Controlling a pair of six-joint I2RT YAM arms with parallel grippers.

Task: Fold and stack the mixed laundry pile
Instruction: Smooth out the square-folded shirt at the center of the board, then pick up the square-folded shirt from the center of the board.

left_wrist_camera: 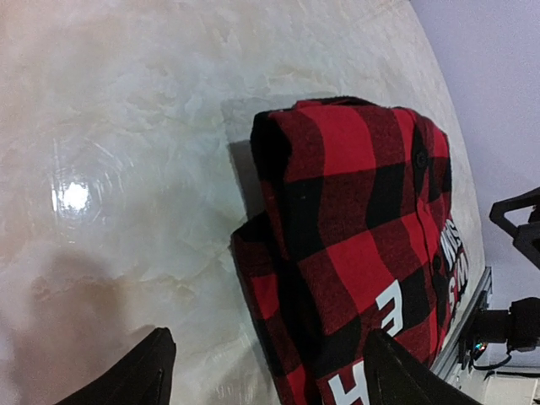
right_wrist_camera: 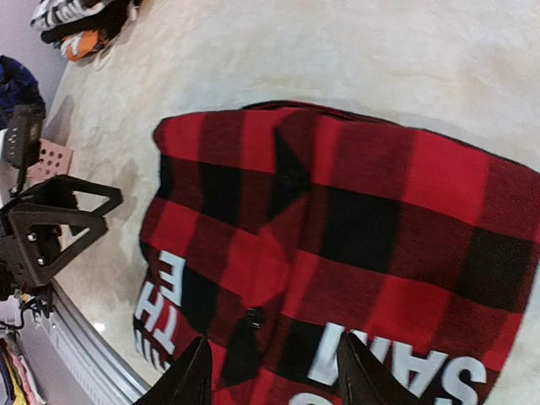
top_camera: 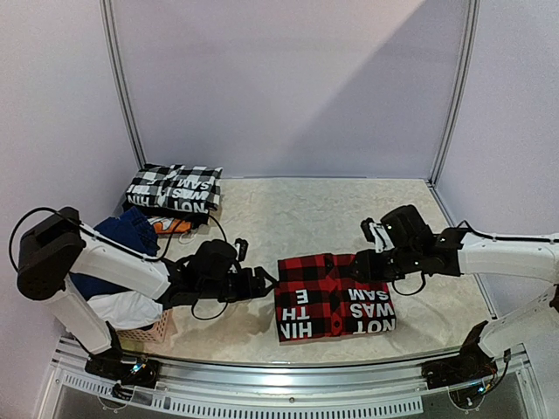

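Top external shows basket [top_camera: 148, 330]; left wrist, shirt [left_wrist_camera: 354, 211] close-up.

The left arm [top_camera: 122, 262] and right arm [top_camera: 507, 253] both reach low toward the middle, elbows bent. The left gripper [top_camera: 265, 284] points right, jaws spread wide. The right gripper [top_camera: 360, 266] points left and downward, jaws parted, gripping nothing.

A pale marble-patterned table [top_camera: 297, 218] fills the floor of the cell, glossy enough to catch a bright spot of light. A pink plastic lattice basket [top_camera: 150, 329] stands at its near left corner. Lavender wall panels [top_camera: 288, 78] rise behind, framed by two silver posts [top_camera: 122, 87]. A ribbed metal rail [top_camera: 288, 381] runs along the near edge.
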